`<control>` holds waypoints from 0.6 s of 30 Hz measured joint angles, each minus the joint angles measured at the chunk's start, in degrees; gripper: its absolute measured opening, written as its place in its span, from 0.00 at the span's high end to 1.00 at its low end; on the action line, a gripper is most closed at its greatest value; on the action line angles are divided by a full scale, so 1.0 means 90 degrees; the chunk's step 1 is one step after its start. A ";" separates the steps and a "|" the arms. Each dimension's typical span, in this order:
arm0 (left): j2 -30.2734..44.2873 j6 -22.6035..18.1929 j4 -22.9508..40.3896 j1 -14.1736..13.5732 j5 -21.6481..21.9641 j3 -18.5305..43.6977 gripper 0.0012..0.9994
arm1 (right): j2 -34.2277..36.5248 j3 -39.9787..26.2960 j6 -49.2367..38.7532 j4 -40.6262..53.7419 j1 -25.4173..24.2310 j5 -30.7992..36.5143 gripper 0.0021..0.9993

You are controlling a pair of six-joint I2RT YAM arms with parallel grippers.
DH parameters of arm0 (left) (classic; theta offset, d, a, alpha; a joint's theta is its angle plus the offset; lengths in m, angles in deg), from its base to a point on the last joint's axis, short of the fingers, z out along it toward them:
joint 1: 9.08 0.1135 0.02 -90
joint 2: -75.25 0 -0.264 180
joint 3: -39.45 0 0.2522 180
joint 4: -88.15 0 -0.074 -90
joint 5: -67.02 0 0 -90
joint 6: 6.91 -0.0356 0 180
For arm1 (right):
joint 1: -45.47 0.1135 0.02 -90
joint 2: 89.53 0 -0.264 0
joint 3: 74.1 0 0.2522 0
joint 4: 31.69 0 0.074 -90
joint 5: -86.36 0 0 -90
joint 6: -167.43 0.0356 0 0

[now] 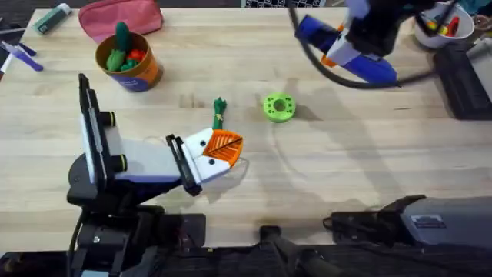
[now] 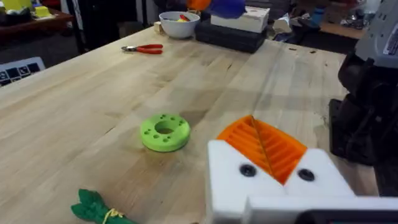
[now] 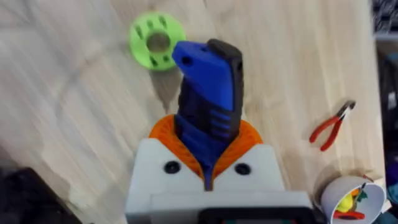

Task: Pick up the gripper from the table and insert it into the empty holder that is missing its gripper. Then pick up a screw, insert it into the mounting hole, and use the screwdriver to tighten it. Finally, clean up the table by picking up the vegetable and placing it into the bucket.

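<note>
The screwdriver (image 3: 208, 93), blue with a black grip band, stands clamped between the orange ribbed pads of the right gripper (image 3: 208, 163), whose fingers are clenched on it; from overhead the same tool (image 1: 346, 54) appears blurred, raised over the far right of the desk (image 1: 369, 161). The vegetable (image 1: 219, 112), a dark-green leafy bundle with a yellowish tie, lies on the wood near the middle, just beyond the left gripper (image 1: 223, 148) and left of a lime-green disc (image 1: 278, 107) pierced with small holes. The left gripper rests low over the desk, its white fingers closed with orange pads pressed together and nothing between them. The bucket (image 1: 129, 61), an orange tub with a blue label, stands at the far left and holds green and red toy pieces; its lower label is hard to read. Behind it lies a pink pouch (image 1: 123, 17), cut off by the frame edge. In the left wrist view the vegetable (image 2: 96, 207) is partly cropped. Red-handled pliers (image 3: 329, 127) lie near a white bowl (image 3: 348, 198) of coloured items. The surface is pale wood planking; behind it the room is cluttered and indistinct.
</note>
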 joint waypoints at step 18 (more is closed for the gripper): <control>0.0000 0.0000 -0.0002 0.0000 0.0000 0.0000 0.98 | 0.1898 0.1218 -0.0208 -0.1674 -0.1152 0.0459 0.98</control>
